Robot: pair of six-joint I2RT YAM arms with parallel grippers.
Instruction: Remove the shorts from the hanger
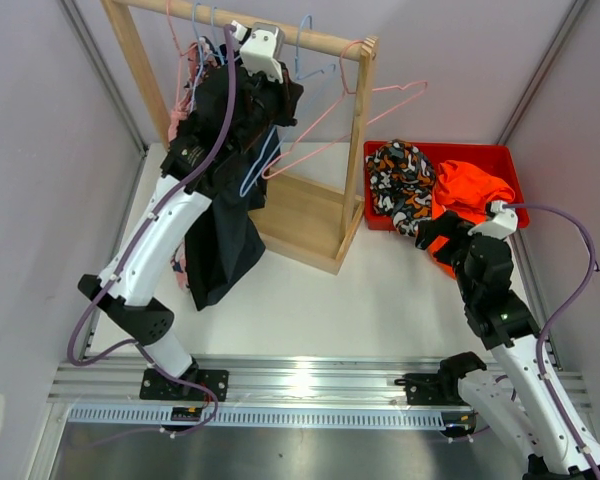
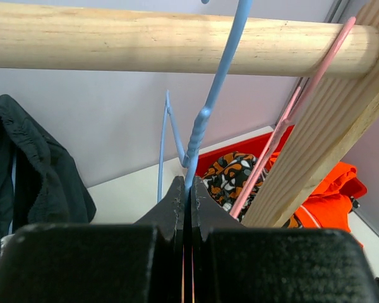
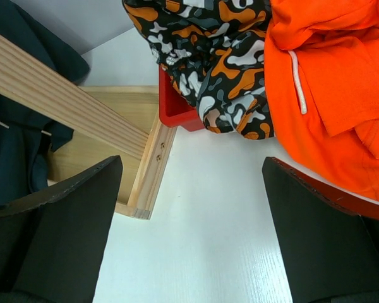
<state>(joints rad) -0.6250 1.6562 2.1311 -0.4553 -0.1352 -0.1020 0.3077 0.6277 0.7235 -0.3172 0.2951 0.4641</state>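
Up at the top of the wooden rack [image 1: 355,150], the left claw [image 2: 188,199] is pinched tight on the thin wire of a blue hanger [image 2: 216,82]. Its two fingers meet with the wire between them. The hook of that hanger goes over the round wooden rod [image 2: 114,44]. A pink hanger [image 2: 290,113] hangs just beside it, close to the rack's side post.

The black shorts [image 1: 220,235] hang down from the left part of the rod, under the left arm. Their bottom edge falls near the white table [image 1: 380,300]. It looks like they are on a hanger, but the arm hides the top, so I cannot tell which one.

Over on the right, the right claw [image 3: 192,167] is wide open and holds nothing. It hangs over the table, at the near edge of a red bin [image 1: 480,152]. Inside the bin lie a spotty orange and black cloth [image 1: 400,175] and a bright orange cloth [image 1: 465,190], touching each other.
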